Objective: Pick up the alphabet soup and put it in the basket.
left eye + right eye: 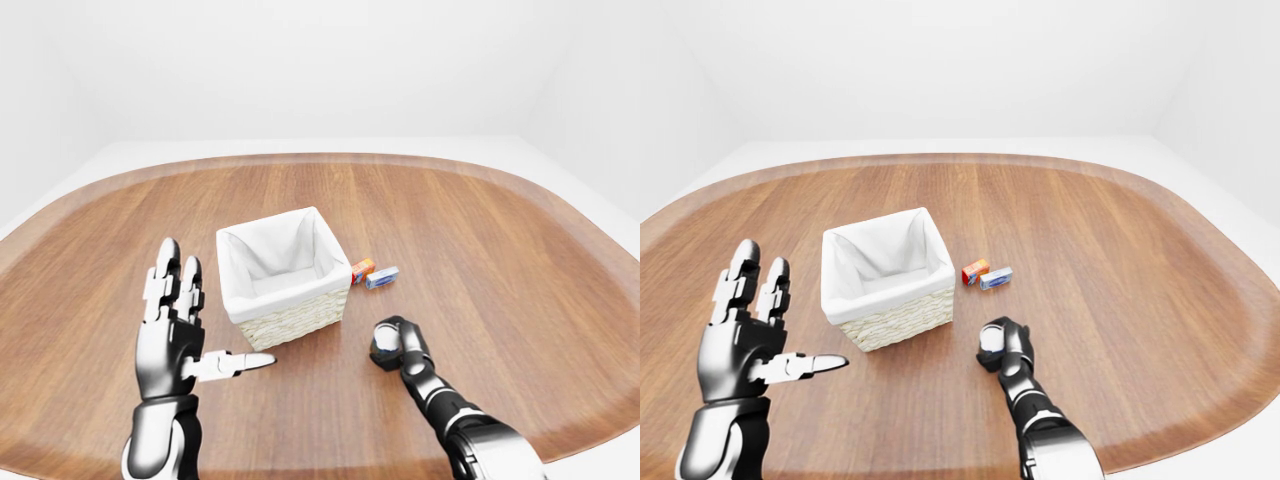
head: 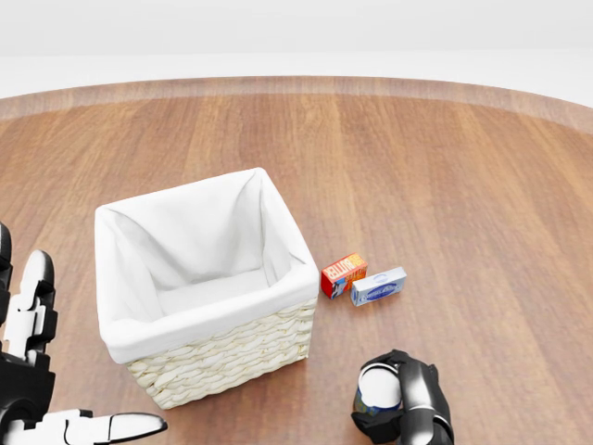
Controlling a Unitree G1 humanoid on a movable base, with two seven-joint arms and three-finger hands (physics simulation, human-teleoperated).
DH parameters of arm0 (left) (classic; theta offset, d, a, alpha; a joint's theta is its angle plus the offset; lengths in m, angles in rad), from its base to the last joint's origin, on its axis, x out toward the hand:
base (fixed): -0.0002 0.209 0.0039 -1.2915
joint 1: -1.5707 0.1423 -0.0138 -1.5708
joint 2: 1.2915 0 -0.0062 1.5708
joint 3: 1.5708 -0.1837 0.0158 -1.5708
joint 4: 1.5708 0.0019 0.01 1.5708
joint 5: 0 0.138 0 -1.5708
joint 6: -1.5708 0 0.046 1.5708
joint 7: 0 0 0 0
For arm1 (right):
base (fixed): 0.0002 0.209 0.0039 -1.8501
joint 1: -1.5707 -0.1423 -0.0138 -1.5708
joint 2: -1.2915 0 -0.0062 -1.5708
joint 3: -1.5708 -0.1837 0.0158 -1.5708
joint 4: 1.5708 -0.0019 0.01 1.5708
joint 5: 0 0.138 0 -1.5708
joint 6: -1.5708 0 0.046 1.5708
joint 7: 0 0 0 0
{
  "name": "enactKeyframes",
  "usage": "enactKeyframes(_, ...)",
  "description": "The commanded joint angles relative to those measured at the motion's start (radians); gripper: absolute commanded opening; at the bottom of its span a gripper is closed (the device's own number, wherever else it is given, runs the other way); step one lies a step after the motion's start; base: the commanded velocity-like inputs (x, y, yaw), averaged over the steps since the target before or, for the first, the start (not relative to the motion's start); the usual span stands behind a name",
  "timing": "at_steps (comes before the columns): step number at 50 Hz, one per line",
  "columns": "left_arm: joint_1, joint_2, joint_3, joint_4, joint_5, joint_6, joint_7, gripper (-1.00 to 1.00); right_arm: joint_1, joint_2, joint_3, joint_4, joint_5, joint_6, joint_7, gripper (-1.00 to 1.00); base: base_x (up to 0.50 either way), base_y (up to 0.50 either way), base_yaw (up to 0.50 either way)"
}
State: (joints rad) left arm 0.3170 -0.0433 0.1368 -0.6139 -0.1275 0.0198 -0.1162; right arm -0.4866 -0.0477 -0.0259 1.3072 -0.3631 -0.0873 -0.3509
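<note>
The alphabet soup can, pale-topped, stands on the wooden table at the bottom of the head view, below and right of the basket. My right hand is shut round it; its dark fingers hide most of the can's side. The basket is woven wicker with a white cloth lining, and nothing shows inside it; it sits left of centre. My left hand is open, fingers spread and raised, to the left of and below the basket in the left-eye view, holding nothing.
A small orange-red box and a blue-white box lie side by side just right of the basket, above the can. The wooden table spreads widely on all sides, with a raised rim at its edge.
</note>
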Motion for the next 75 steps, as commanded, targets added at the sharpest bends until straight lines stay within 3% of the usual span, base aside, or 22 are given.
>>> enactKeyframes(1, 0.017, -0.004, 0.001, -0.021, -0.007, 0.001, -0.008, 1.00, 0.057, 0.013, -0.041, 0.041, 0.061, 0.000, 0.030, -1.00, 0.00, 0.00, 0.00)
enactKeyframes(40, 0.023, -0.003, -0.017, -0.023, 0.007, -0.002, -0.006, 1.00, 0.029, -0.008, -0.048, 0.011, 0.123, 0.000, 0.051, -1.00, 0.00, 0.00, 0.00)
enactKeyframes(75, 0.025, -0.004, -0.014, -0.024, 0.006, -0.003, -0.010, 1.00, 0.048, -0.023, -0.030, -0.232, 0.243, 0.000, 0.127, -1.00, 0.00, 0.00, 0.00)
